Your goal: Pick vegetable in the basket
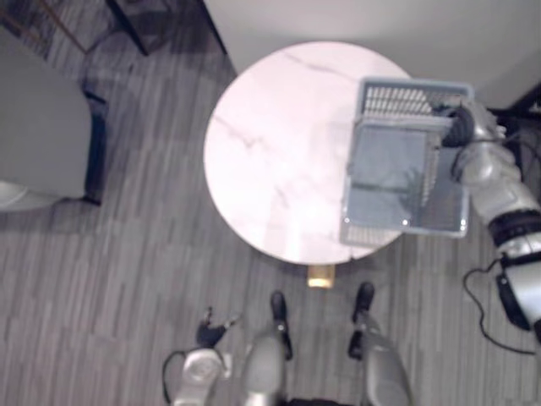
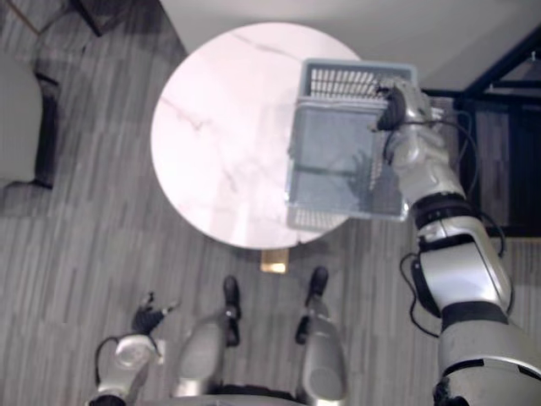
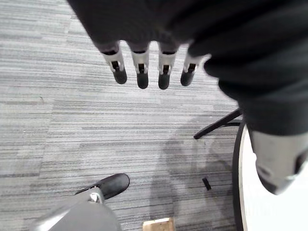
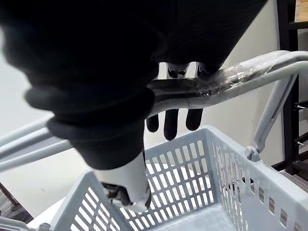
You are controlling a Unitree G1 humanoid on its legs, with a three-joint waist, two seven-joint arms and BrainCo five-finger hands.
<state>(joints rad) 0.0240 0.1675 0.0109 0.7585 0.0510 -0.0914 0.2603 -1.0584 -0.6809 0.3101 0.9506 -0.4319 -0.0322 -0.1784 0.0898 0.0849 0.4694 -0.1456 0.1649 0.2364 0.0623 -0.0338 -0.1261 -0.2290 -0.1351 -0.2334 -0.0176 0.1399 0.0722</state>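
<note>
**Right hand grips a basket by its handle over a round table**

The right hand (image 2: 396,108) has its fingers (image 4: 171,126) curled over the grey handle (image 4: 231,79) of a pale blue basket (image 1: 397,100). The thumb sits under the bar. The basket hangs just below those fingers, over the edge of a white table (image 1: 270,152). Whether its base touches the tabletop is unclear. The left hand (image 3: 142,77) hangs above the grey floor (image 3: 72,125) with its fingers straight, relaxed and holding nothing.

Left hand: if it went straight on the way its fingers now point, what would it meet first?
Probably the grey striped floor: the left hand hangs open beside the round table, nothing visible in between, though depth is unclear.
</note>
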